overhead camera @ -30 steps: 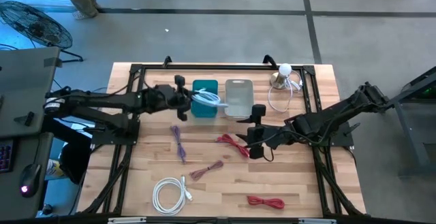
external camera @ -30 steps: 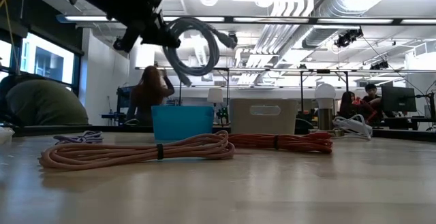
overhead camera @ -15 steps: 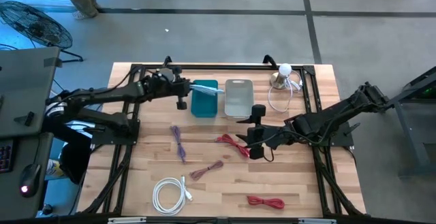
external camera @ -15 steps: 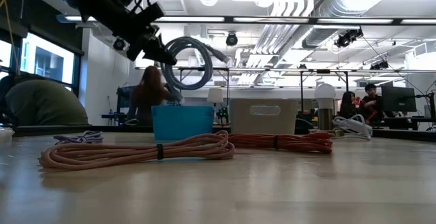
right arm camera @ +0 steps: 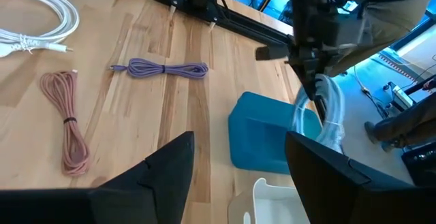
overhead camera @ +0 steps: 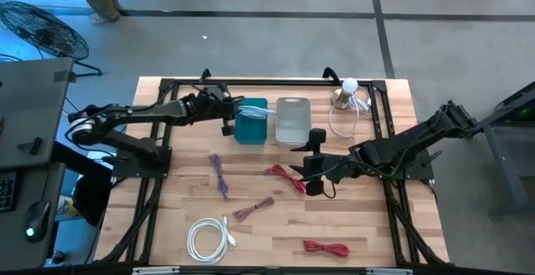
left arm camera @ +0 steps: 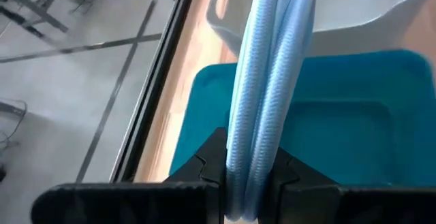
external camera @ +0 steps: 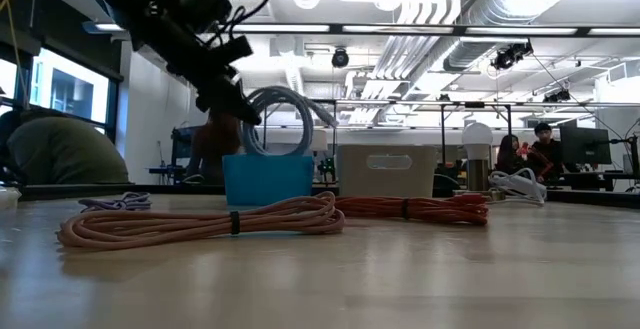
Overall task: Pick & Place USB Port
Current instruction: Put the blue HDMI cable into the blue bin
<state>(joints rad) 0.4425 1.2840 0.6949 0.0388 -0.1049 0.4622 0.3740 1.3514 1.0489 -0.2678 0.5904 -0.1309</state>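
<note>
cable: I'm holding a pale blue coiled cable [external camera: 283, 121] just above the teal bin [overhead camera: 251, 122], its loop hanging down to about the rim in the low view.
cable axis: coil is hanging roughly upright, long axis running from the grip down toward the bin; in the left wrist view the strands [left arm camera: 262, 81] are running straight out from between the fingers. Plug ends I'm not making out.
left gripper: left gripper [overhead camera: 227, 113] is pinching the coil's left side, jaws closed tight on the strands, sitting at the bin's left rim.
step: I'm judging this as the lowering just ahead of release.
doing it well: I'm wanting the whole loop centred over the bin opening, not straddling the rim, so I'd be shifting a bit toward the bin's middle, dropping the coil's lower end inside, then opening. Loose loop could be catching the wall or flopping toward the white bin [overhead camera: 292, 119] just beside it.
right gripper: right gripper [overhead camera: 315, 160] is waiting partly open and empty over the table centre, near the red cable [overhead camera: 285, 175].
rest on table: purple cable [overhead camera: 219, 175], pink cable [overhead camera: 253, 209], white cable [overhead camera: 208, 238] are lying well apart from the bin.
</note>
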